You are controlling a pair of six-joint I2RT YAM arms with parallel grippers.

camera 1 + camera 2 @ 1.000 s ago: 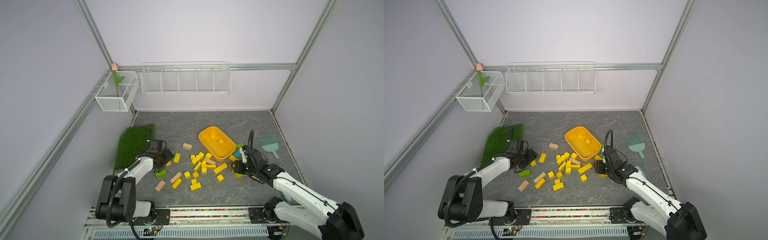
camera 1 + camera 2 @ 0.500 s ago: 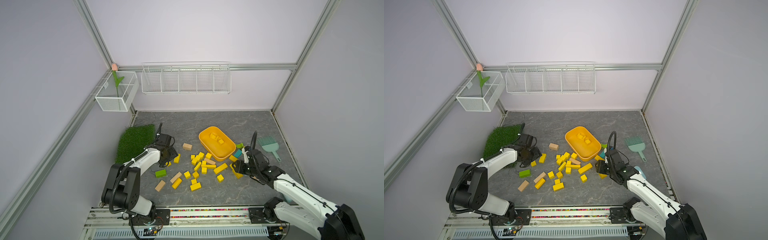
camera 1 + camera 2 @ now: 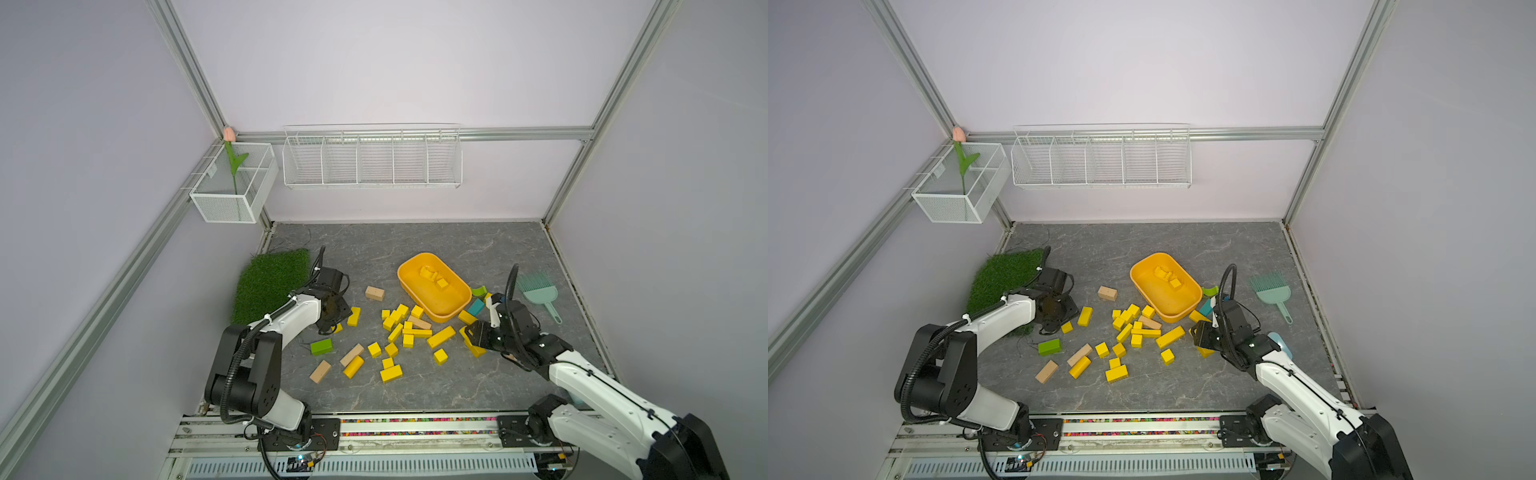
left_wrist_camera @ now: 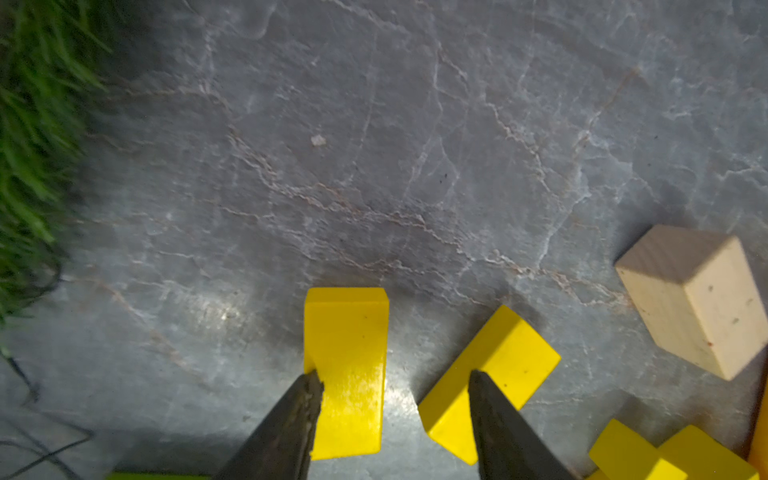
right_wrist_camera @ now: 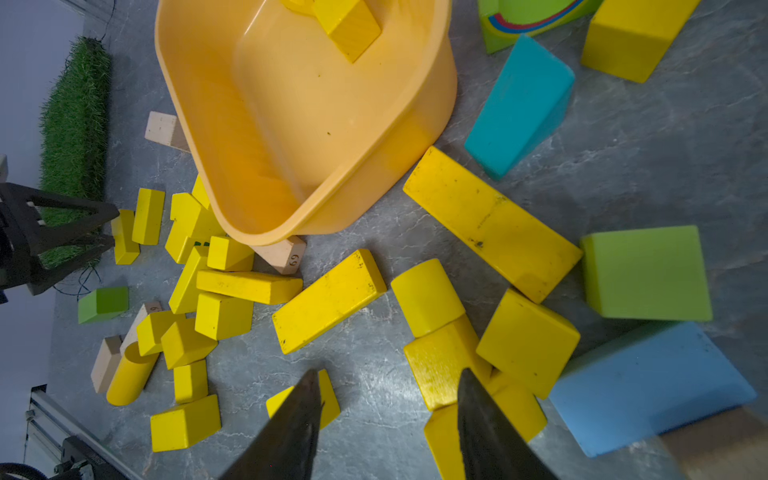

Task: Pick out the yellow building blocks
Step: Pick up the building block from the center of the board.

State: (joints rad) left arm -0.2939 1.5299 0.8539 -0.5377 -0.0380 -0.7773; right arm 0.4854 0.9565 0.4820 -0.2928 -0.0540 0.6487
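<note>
Many yellow building blocks [image 3: 409,328] lie scattered on the grey floor in both top views, and a few [image 3: 430,274] lie inside the orange tub [image 3: 400,276]. My left gripper [image 4: 390,378] is low over the floor beside the turf. It is open, with a short yellow block [image 4: 345,370] between its jaws against one finger. A yellow bar [image 4: 498,361] lies partly behind the other finger. From above this gripper [image 3: 1059,322] stands over that block [image 3: 1066,327]. My right gripper [image 5: 390,384] is open over a heap of yellow blocks [image 5: 528,340] near the tub [image 5: 316,137].
A green turf mat [image 3: 270,282] lies at the left. Tan blocks [image 3: 374,293] [image 3: 320,371] and a green block [image 3: 321,346] are mixed in. Teal [image 5: 519,104], green [image 5: 646,272] and light blue [image 5: 648,386] blocks sit by the right gripper. A teal brush [image 3: 540,291] is far right.
My left arm has swung in from the mat edge over the short yellow block, and its jaws have narrowed. The right gripper has barely shifted.
</note>
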